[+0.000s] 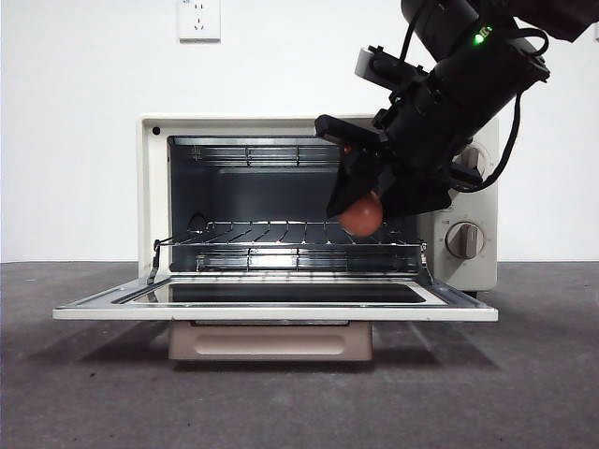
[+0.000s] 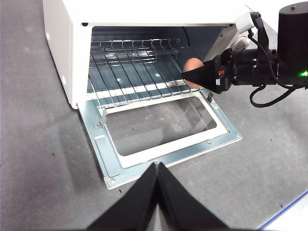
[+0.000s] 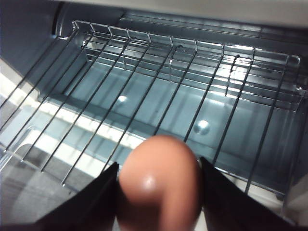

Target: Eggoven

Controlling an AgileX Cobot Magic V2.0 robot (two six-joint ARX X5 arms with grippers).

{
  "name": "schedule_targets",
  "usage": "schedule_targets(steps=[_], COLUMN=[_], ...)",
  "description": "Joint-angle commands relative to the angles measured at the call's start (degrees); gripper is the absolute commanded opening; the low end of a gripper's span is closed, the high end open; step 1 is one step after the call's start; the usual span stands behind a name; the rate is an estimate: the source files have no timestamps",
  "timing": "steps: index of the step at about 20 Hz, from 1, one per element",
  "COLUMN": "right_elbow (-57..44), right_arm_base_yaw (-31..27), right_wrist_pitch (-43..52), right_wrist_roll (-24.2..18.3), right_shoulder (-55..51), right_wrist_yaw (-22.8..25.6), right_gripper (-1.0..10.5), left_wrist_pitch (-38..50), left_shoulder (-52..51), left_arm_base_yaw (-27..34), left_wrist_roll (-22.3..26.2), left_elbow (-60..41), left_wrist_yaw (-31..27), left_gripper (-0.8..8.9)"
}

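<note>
I have the right gripper (image 1: pixel 367 204) pinching the egg (image 1: pixel 361 215) just above the wire rack (image 1: pixel 281 234), inside the open oven (image 1: pixel 150 187). My left gripper (image 2: pixel 158 166) waits outside, jaws pressed together

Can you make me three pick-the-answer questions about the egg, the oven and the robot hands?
1. Where is the egg?
A. on the table
B. held above the wire rack
C. on top of the oven

2. How many knobs does the oven show in the front view?
A. two
B. four
C. none

3. How is the oven door?
A. shut
B. taken off
C. folded down open

Answers: 1 B, the right hand grips it over the rack. 2 A, two knobs sit on the oven's panel. 3 C, the door lies flat in front. The left hand waits, shut.
</note>
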Motion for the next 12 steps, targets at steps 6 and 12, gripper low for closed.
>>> schedule_targets(steps=[6,12], right_elbow=[0.7,0.7], right_arm_base_yaw=[0.0,0.1], right_wrist_pitch=[0.7,-1.3], right_wrist_roll=[-0.5,-0.3], right_shoulder=[2.2,2.2], right_wrist_yaw=[1.0,1.3], right_gripper=[0.0,2.5], left_wrist_pitch=[0.5,0.5], left_shoulder=[0.1,0.1], left_arm_base_yaw=[-0.1,-0.1], left_wrist_roll=[-0.3,-0.3], left_elbow=[0.3,0.3], left_wrist_yaw=[0.2,0.2], left_gripper=[0.06,0.06])
